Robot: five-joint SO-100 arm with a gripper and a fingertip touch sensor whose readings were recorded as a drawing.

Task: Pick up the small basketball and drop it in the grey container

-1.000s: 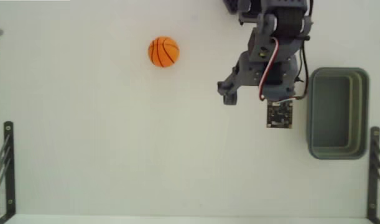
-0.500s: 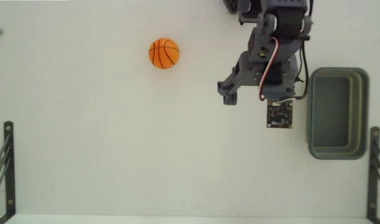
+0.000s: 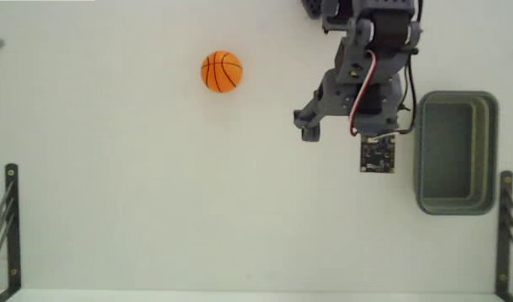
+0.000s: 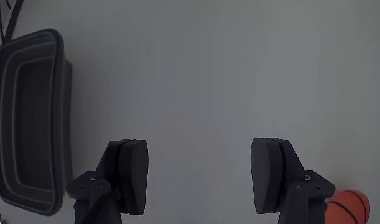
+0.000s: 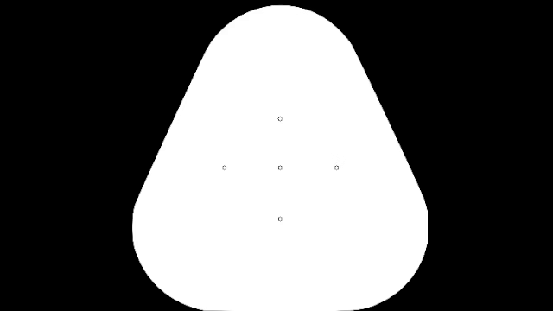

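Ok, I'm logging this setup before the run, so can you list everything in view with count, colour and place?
small basketball: one, orange with thin black seams, on the table at upper left of centre in the fixed view; only its edge shows at the bottom right corner of the wrist view, apart from the gripper.
grey container: one, dull grey-green, at the right side of the fixed view, nothing inside it.
table: one, white, under everything.
black metal brackets: two, at the lower left and lower right edges of the fixed view.
arm: one, dark grey with red and white wires, entering from the top between ball and container.
gripper: one, dark, open, holding nothing.
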